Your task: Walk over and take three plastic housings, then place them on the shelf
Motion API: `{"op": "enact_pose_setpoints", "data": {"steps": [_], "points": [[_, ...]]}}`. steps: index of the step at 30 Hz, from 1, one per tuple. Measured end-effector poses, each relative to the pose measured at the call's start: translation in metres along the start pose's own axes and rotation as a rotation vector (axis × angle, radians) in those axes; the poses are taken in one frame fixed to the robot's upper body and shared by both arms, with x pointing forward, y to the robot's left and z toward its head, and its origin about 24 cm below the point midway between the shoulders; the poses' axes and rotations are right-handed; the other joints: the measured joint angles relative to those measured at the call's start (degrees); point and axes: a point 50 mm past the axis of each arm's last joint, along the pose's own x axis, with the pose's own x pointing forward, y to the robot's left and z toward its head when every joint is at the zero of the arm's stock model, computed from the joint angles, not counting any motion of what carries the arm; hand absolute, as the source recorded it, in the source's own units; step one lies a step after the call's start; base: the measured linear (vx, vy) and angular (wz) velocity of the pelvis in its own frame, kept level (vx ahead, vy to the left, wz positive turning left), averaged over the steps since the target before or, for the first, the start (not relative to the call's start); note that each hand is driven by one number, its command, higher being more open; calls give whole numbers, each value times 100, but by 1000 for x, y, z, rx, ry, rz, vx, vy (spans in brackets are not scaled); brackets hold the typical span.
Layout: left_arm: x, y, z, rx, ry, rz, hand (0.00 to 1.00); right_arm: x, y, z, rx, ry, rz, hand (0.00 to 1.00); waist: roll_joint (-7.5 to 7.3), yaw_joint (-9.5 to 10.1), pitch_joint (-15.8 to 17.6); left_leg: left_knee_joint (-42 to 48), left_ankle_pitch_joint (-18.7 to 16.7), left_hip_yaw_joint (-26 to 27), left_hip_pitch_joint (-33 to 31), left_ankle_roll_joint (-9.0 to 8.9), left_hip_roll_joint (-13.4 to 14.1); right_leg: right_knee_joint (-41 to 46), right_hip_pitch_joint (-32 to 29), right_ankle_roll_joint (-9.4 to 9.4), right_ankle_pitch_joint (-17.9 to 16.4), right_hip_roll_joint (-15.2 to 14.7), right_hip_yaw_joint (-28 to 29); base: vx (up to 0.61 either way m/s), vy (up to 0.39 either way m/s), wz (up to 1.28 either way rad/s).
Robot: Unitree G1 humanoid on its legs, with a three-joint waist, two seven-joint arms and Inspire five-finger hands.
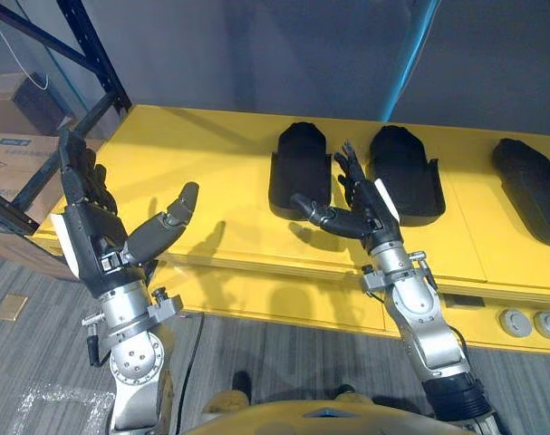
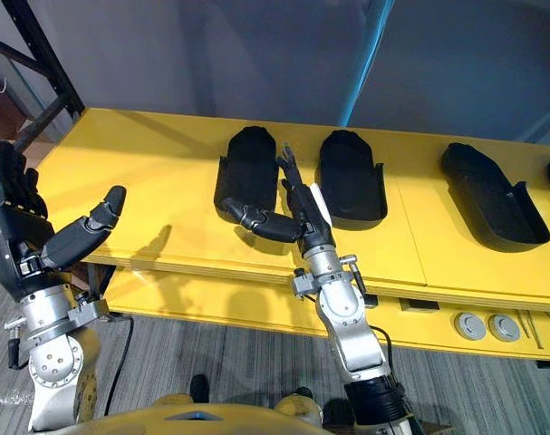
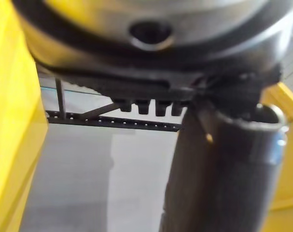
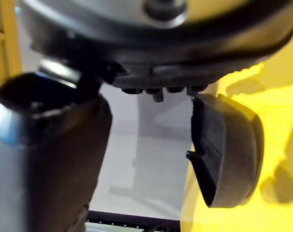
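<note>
Nearest, both hands are raised at the front edge of the yellow table [image 1: 193, 154], and neither holds anything. The left hand [image 1: 91, 222] is off the table's left corner, above the grey floor [image 1: 284, 353], palm turned inward, fingers straight up and thumb angled out, so it is spread wide.

The right hand [image 1: 372, 216] is further in, over the table top, with its fingers [image 1: 354, 174] straight and pointing away from the robot into the gap between 2 housings. Its thumb [image 1: 322, 216] stretches sideways toward the near end of the left housing [image 1: 302, 168]; whether the tip touches it cannot be told. This hand is also spread apart.

On the table's lower shelf, on the right, sit 2 round grey discs [image 1: 532, 323].

Beyond the hands, 4 black plastic housings lie in a row on the table, hollow side up and set apart from one another: the left housing, the middle housing [image 1: 404, 172] just right of the right hand's fingers, the right housing [image 1: 531, 186] well apart from it, and a fourth just showing farther right. The right wrist view shows the left housing on the yellow surface.

Farther left stands a dark metal rack [image 1: 93, 54] with cardboard boxes [image 1: 12, 149] behind it. A grey wall [image 1: 256, 54] rises behind the table.
</note>
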Motion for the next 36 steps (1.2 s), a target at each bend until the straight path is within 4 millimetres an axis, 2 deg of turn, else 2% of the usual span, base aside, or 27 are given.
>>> {"op": "enact_pose_setpoints", "data": {"steps": [1, 14, 19, 27, 36], "points": [[0, 0, 0, 0, 0, -1, 100, -2, 0, -2, 8, 11, -1, 100, -1, 0, -1, 0, 27, 2, 0, -43, 12, 0, -1, -4, -2, 12, 0, 0, 0, 0], [-2, -12, 2, -10, -5, -81, 100, -6, 11, -14, 46, 79, 63, 100, -8, -30, -3, 0, 39, 135, -13, -86, 59, -13, -96, -39, -25, 64, 147, -7, -4, -5], [2, -11, 11, -10, -48, -97, 100, -8, 16, -17, 50, 102, 123, 100, -17, -22, -6, 0, 53, 135, -13, -79, 62, -13, -95, -42, -26, 72, 148, 0, 0, 0], [2, -12, 11, -7, -50, -114, 100, -9, 24, -20, 54, 117, 184, 100, -72, -19, -30, -1, 65, 132, -13, -72, 60, -11, -94, -42, -26, 74, 148, 0, 0, 0], [2, -12, 10, -4, -43, -126, 100, -10, 23, -25, 52, 141, 173, 100, -86, -12, -39, -4, 100, 116, -12, -71, 54, -4, -93, -45, -28, 89, 141, 0, 0, 0]]}}
